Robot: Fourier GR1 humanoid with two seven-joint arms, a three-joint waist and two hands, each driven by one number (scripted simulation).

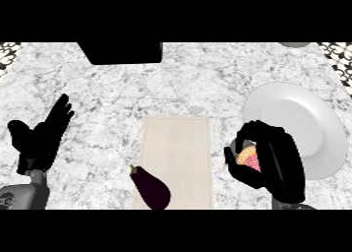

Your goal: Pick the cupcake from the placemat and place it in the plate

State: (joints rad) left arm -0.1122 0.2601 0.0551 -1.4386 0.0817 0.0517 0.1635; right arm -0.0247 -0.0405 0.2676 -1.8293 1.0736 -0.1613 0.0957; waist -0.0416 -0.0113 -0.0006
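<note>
At nine o'clock the left hand (41, 138) rests with fingers straight, the eggplant (151, 187) lies at six on the placemat (177, 147), and at three the right hand (270, 160) curls around the cupcake (248, 157) over the plate's (309, 118) left rim.

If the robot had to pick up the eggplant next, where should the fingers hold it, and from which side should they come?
Probably the thick dark body of the eggplant, from above, with the fingers across its width. It lies flat on the placemat, stem end pointing up-left, and that end is thin. The open left hand is free; the right hand holds the cupcake.
</note>
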